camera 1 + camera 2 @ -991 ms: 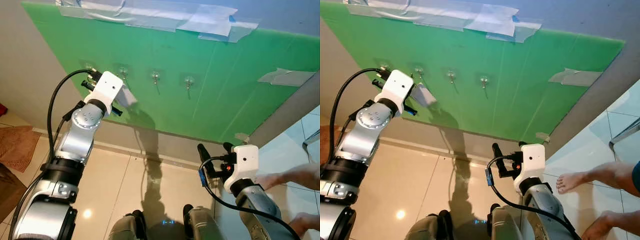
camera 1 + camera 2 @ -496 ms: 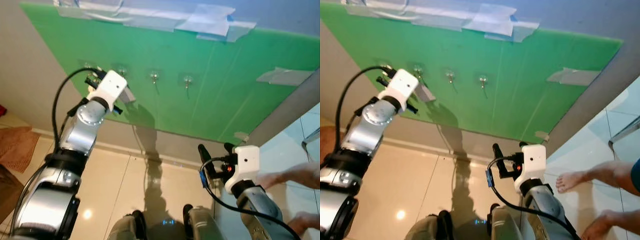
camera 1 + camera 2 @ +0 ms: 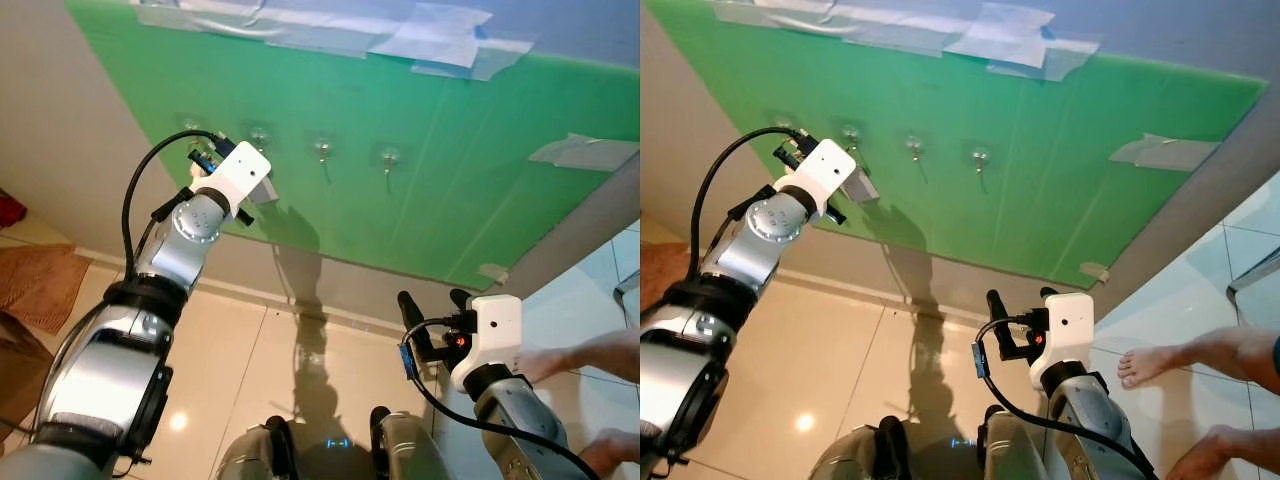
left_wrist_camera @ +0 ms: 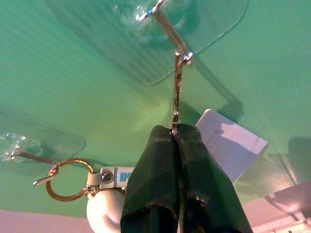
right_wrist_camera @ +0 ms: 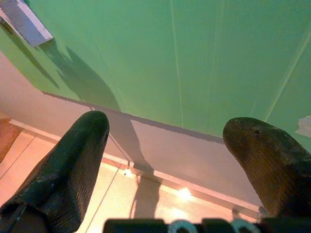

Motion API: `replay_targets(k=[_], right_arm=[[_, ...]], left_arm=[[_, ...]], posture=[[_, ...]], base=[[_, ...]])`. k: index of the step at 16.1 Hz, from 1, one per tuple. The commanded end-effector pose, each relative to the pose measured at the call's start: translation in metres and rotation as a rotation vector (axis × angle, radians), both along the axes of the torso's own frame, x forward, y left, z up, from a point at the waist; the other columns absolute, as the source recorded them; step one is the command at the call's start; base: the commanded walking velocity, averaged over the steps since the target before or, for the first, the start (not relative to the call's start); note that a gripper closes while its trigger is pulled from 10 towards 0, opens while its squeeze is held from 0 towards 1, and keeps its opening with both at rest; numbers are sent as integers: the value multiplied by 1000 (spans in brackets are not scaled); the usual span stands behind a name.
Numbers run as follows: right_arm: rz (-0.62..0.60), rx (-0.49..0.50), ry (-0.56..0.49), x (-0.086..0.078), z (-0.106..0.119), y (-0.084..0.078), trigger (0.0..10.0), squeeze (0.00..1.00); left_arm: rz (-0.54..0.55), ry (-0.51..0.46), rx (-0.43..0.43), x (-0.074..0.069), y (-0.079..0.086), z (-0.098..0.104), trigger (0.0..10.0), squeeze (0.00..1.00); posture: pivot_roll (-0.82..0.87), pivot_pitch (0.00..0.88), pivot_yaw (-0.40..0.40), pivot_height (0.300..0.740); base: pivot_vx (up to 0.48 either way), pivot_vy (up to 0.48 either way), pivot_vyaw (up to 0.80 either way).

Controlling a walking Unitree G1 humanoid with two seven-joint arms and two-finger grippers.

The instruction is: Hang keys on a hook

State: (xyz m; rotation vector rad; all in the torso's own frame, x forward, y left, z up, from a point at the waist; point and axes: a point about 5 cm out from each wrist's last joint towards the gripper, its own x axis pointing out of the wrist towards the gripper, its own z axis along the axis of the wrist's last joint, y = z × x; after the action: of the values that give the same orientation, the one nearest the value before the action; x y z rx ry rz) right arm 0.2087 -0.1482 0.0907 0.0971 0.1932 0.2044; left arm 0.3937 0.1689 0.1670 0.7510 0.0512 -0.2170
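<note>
The green board point(image 3: 420, 170) carries a row of clear hooks. The left hand point(image 4: 174, 132) is raised against it, pinched narrow on a thin metal piece, probably part of the keys, that runs straight up at 12 o'clock to a hook point(image 4: 167, 29). At 8 o'clock another key ring point(image 4: 65, 179) already hangs. The right hand point(image 5: 170, 160), spread wide, waits low.

A matt green corrugated plastic board point(image 3: 430, 170) carries clear glossy plastic pads with bright metal hooks point(image 4: 167, 29). A brass-coloured metal key ring point(image 4: 68, 179) hangs from one hook point(image 4: 22, 155), beside a white paper tag point(image 4: 231, 148). Matt black rubbery fingers point(image 4: 165, 179) meet at a thin metal piece point(image 4: 177, 87). Glossy beige floor tiles point(image 3: 250, 370) mirror the lamps.
</note>
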Motion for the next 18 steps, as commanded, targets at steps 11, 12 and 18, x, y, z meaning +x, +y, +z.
replay_targets(k=[11, 12, 18], right_arm=[[-7, -3, 13, -4, 1, 1, 10000, 0], [-7, -2, 14, -4, 1, 2, 10000, 0], [-8, -1, 15, -5, 1, 2, 10000, 0]], left_arm=[[-102, -102, 166, 17, -27, 32, 0, 0], [-129, -83, 201, 16, -32, 28, 0, 0], [-263, -44, 442, 8, -47, 0, 0, 0]], posture=[[-324, 243, 72, 740], [-324, 243, 72, 740], [-327, 242, 71, 740]], base=[[0, 0, 0], [0, 0, 0], [0, 0, 0]])
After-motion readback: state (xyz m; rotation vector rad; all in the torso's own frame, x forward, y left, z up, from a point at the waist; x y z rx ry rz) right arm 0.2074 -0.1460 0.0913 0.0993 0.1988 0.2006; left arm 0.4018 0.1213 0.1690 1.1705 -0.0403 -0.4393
